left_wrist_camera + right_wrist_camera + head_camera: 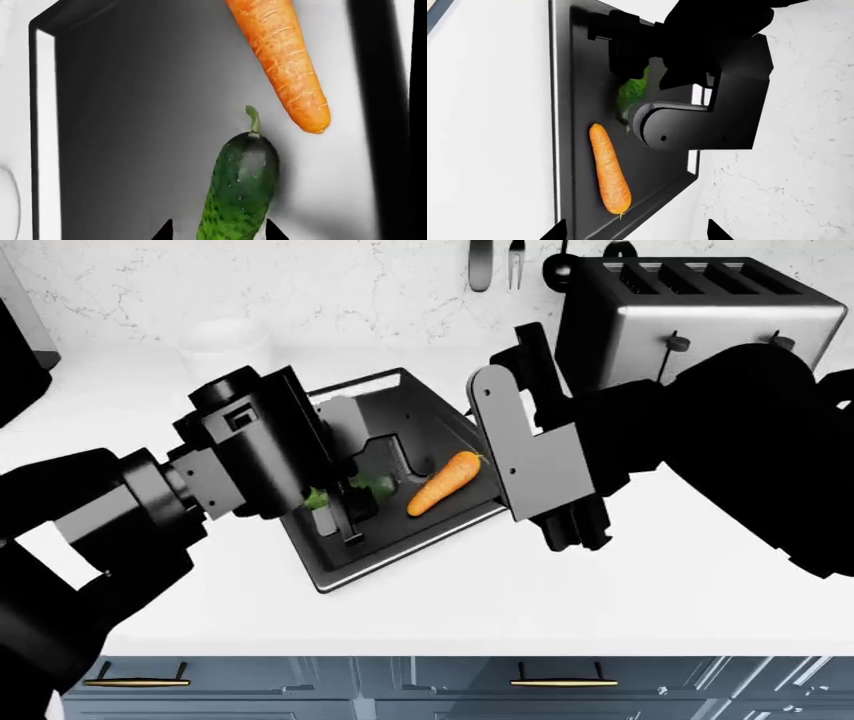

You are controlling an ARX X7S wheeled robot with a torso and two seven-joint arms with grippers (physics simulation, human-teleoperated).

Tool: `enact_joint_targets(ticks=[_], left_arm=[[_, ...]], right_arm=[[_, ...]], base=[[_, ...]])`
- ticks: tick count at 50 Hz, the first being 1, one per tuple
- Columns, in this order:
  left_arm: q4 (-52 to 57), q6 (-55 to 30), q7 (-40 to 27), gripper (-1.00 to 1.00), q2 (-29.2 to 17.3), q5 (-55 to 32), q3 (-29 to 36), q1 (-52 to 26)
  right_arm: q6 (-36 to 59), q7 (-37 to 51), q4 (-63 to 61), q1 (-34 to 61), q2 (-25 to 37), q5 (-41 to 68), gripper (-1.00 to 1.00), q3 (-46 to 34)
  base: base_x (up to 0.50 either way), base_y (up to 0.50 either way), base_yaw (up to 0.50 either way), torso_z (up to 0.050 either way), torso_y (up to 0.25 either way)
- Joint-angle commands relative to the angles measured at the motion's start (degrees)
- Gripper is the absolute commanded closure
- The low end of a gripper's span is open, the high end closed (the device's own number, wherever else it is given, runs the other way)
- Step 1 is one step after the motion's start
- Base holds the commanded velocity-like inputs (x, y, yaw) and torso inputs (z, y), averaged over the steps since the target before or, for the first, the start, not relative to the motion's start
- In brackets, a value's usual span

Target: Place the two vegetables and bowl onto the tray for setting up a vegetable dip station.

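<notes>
The black tray [358, 562] lies on the white counter. The orange carrot [443, 483] and the dark-green cucumber [376, 483] lie on it side by side. In the left wrist view the cucumber [241, 185] lies on the tray floor [133, 125] between the fingertips of my left gripper [218, 232]. The jaws stand apart, with a gap on one side. The carrot [283, 60] lies just beyond. My right gripper [634, 232] is wide open and empty, above the tray's edge near the carrot [610, 170]. The white bowl [224, 340] stands off the tray at the back left.
A steel toaster [694, 315] stands at the back right, behind my right arm [747, 430]. Utensils [481, 265] hang on the marble wall. A dark object [20, 360] sits at the far left. Cabinet drawers [427, 680] run below the counter's front edge.
</notes>
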Motion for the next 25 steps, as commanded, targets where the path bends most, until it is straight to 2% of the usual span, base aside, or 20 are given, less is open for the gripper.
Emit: enact_joint_targets(ticks=[1, 14, 18, 20, 21, 25], left_arm=[[-4.61, 2.63, 1.42, -1.0, 1.7, 1.16, 0.64, -2.65], [-7.86, 4.83, 2.68, -1.0, 2.52, 1.63, 0.45, -4.87], [-12.84, 7.42, 6.36, -1.0, 3.26, 2.53, 0.83, -10.58], [-13.01, 7.53, 6.4, -1.0, 3.32, 2.55, 0.85, -10.59], [-14.86, 8.66, 7.91, -1.0, 3.07, 3.72, 1.99, -13.41], [-16.53, 10.15, 9.9, -1.0, 1.75, 5.62, 4.21, -16.64]], right_arm=[[-0.06, -0.27, 0.49, -0.03, -0.27, -0.01, -1.0, 0.01], [-0.63, -0.42, 1.56, -0.26, -1.03, -0.18, -1.0, -0.06], [-1.58, -0.43, 3.34, -0.5, -2.06, -0.31, -1.0, -0.14], [-1.59, -0.44, 3.36, -0.51, -2.07, -0.32, -1.0, -0.12], [-1.8, -0.6, 4.14, -0.41, -2.33, -0.37, -1.0, -0.12], [-1.28, -0.82, 4.81, -0.19, -2.31, -0.55, -1.0, -0.19]], base=[[0.0, 0.0, 0.0, 0.0, 0.0], [0.0, 0.0, 0.0, 0.0, 0.0], [0.0, 0.0, 0.0, 0.0, 0.0], [0.0, 0.0, 0.0, 0.0, 0.0], [0.0, 0.0, 0.0, 0.0, 0.0], [0.0, 0.0, 0.0, 0.0, 0.0]])
